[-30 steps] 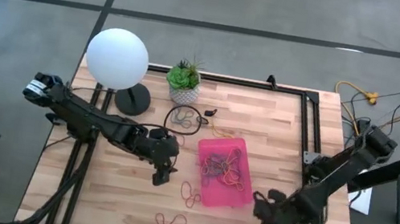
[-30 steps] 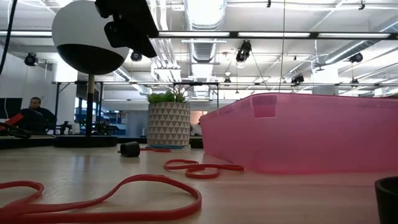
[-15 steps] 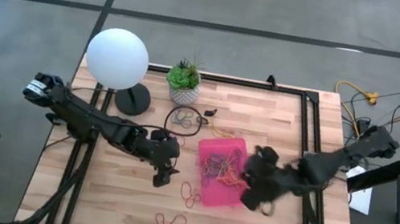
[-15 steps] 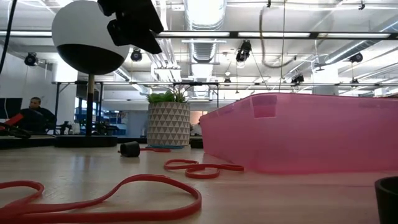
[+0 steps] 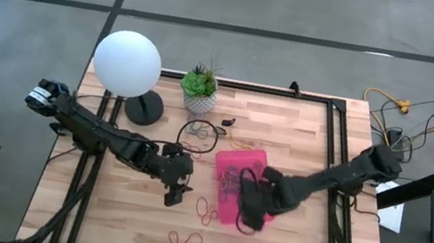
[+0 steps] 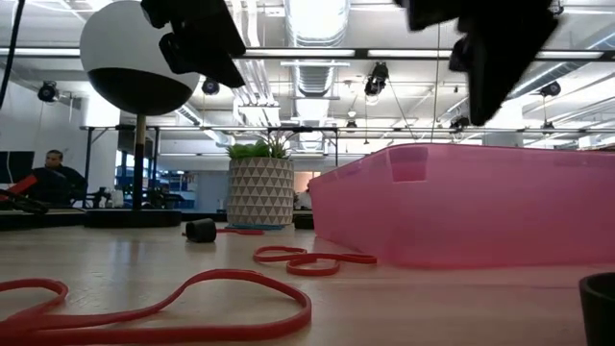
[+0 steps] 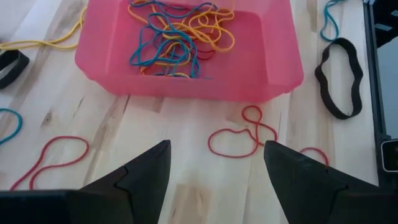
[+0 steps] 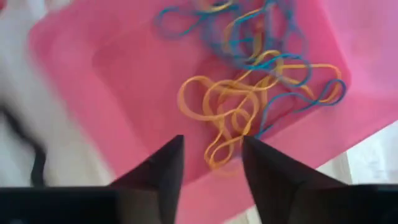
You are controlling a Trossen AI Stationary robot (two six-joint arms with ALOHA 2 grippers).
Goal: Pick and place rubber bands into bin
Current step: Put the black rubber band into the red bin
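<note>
- The right hand (image 5: pixel 248 208) hangs over the pink bin (image 5: pixel 225 207), above its near end; its fingers (image 8: pixel 155 171) stand apart with nothing between them.
- The bin sits mid-surface (image 5: pixel 303 136) and holds a tangle of blue, yellow and orange rubber bands (image 8: pixel 249 93).
- The left hand (image 5: pixel 174 194) hovers just beside the bin, fingers (image 7: pixel 149 168) spread wide and empty.
- Loose red bands (image 7: pixel 239 134) lie on the wood between that hand and the bin; a black band (image 7: pixel 339 78) and more red ones (image 5: pixel 185 242) lie along the surface's near edge.
- A potted plant (image 5: pixel 199 89) and a globe lamp (image 5: pixel 127 63) stand at the far side.
</note>
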